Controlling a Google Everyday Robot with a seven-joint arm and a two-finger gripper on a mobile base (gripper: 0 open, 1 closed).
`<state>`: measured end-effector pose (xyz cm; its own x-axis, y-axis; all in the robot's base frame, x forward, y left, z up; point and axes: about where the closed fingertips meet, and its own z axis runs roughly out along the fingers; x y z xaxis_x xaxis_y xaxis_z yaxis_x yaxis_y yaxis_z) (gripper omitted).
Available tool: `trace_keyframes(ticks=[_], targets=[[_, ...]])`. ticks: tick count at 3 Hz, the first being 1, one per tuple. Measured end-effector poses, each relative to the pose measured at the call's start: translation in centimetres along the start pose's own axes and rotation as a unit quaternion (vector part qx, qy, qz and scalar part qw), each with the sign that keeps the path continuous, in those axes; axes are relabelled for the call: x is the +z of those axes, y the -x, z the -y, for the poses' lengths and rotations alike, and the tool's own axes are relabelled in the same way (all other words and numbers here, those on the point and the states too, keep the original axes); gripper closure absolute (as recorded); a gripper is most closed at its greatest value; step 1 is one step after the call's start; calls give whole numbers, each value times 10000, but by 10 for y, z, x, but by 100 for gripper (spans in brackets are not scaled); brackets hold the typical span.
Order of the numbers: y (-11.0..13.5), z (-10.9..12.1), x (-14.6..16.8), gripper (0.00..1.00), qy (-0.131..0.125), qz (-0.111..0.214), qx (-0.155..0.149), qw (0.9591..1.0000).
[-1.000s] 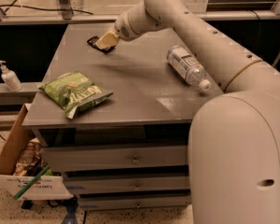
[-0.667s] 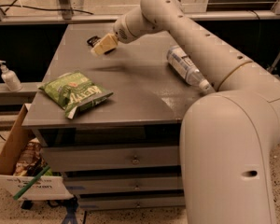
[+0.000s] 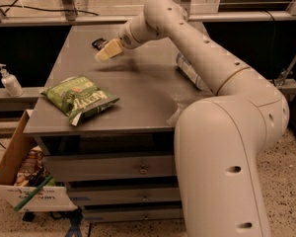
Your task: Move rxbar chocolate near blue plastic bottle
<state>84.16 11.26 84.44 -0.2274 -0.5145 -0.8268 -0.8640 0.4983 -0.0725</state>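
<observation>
The rxbar chocolate is a small black wrapper at the far left part of the grey table top. My gripper is right at it, covering its near right end; the bar is not held and lies on the table. The blue plastic bottle lies on its side at the table's right edge, mostly hidden behind my arm. The bar is well to the left of the bottle.
A large green chip bag lies at the table's front left. A white pump bottle stands on a ledge to the left. A cardboard box of items sits on the floor at lower left. Drawers lie under the table top.
The gripper has shifted slightly left and toward the camera at the far left of the table, and the black bar now shows at its upper left side.
</observation>
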Motion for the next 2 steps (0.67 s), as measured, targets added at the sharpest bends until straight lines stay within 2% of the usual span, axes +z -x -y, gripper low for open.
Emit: trace_keyframes(ticks=[1,2], targets=[[-2,4,15,0,-1,-1,113,9999],[-5,8,22,18,-14,35,178,9998]])
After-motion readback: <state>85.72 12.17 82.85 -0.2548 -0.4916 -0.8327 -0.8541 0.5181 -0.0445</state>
